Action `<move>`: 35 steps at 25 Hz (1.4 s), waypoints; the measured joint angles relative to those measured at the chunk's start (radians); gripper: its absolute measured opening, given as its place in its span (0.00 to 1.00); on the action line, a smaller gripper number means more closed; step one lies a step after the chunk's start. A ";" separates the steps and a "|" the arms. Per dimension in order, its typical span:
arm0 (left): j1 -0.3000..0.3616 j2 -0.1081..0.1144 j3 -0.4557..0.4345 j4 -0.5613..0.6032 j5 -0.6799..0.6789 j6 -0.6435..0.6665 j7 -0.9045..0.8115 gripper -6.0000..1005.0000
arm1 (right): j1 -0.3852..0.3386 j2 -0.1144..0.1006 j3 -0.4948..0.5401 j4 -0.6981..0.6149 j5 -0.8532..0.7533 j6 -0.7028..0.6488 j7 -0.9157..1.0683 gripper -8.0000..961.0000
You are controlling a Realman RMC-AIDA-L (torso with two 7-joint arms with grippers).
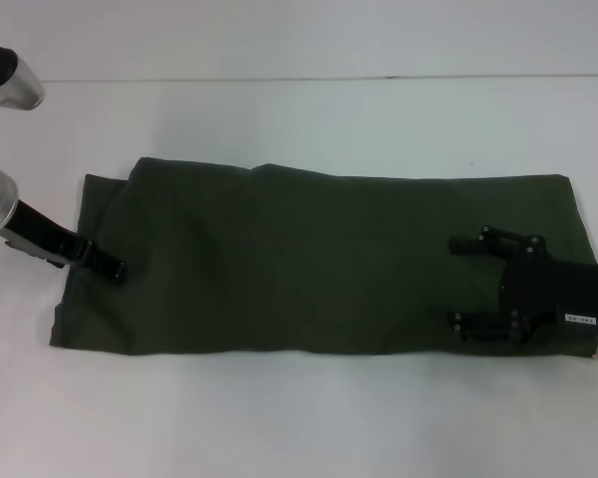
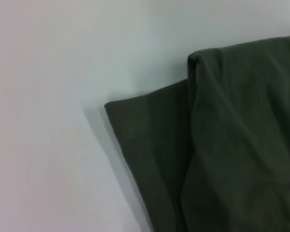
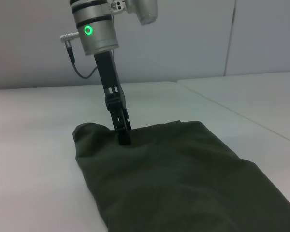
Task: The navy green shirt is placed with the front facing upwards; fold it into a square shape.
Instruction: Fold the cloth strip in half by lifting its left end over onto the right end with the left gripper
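Note:
The navy green shirt [image 1: 299, 264] lies flat on the white table [image 1: 299, 418] as a long folded band running left to right; its lettering and neck label are hidden. My left gripper [image 1: 110, 267] rests its tip on the shirt's left end, fingers apart; it also shows in the right wrist view [image 3: 123, 135]. The left wrist view shows that end's layered corner [image 2: 150, 130]. My right gripper [image 1: 460, 283] is low over the shirt's right end, jaws wide apart and empty.
The white table surrounds the shirt, with bare surface in front of the shirt and behind it. A table seam [image 3: 222, 104] runs beyond the shirt in the right wrist view. A grey wall [image 3: 193, 38] stands behind the table.

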 joint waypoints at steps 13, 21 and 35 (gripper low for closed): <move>-0.011 -0.001 0.003 -0.007 0.000 0.009 0.006 0.92 | 0.000 0.001 0.002 0.003 0.000 0.001 0.000 0.97; -0.013 0.004 0.003 0.002 -0.008 0.030 0.006 0.89 | 0.001 0.001 0.004 0.012 0.001 0.010 0.000 0.97; -0.018 0.003 -0.004 0.020 -0.028 0.056 0.030 0.39 | 0.002 0.003 0.003 0.014 0.002 0.015 0.003 0.97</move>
